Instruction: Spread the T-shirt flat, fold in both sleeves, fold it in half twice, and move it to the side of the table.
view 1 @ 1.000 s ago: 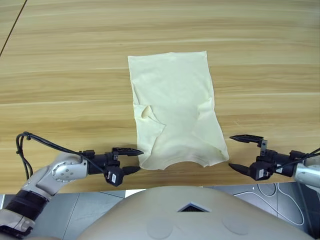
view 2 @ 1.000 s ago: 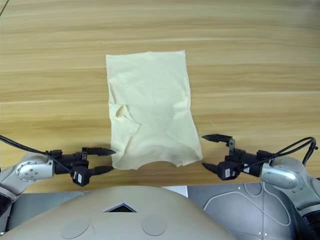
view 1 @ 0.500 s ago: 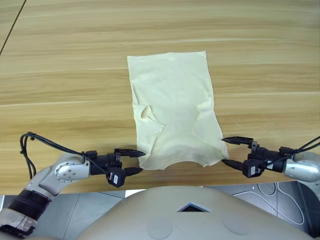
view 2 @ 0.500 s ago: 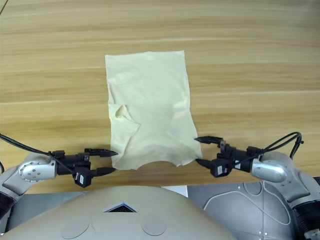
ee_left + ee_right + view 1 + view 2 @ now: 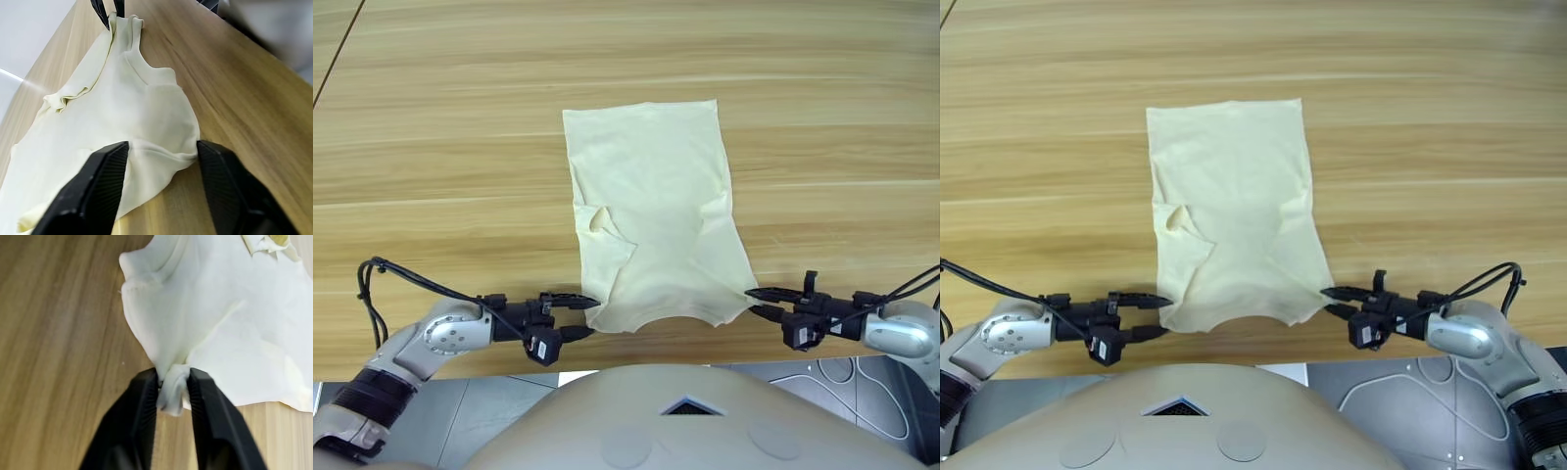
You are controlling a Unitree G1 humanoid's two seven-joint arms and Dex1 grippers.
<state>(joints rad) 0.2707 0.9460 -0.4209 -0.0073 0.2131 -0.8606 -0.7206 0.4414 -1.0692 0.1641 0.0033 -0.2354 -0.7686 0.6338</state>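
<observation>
The pale yellow T-shirt [image 5: 651, 211] lies on the wooden table [image 5: 431, 147] as a long strip, sleeves folded in and neckline at the near edge. My left gripper [image 5: 588, 315] is open at the near left corner; in the left wrist view its fingers [image 5: 105, 181] stand either side of that corner of the T-shirt [image 5: 146, 122]. At the near right corner my right gripper [image 5: 754, 301] is shut on the cloth. The right wrist view shows my right gripper [image 5: 172, 382] pinching a bunched bit of the T-shirt's [image 5: 210, 308] shoulder.
Bare wood surrounds the shirt on the left, right and far sides. The table's near edge [image 5: 460, 372] runs just below both grippers. A black cable [image 5: 401, 279] loops above the left forearm.
My right gripper has slid left to the shirt's near right corner and closed on it. My left gripper has edged right, its open fingers now around the near left corner.
</observation>
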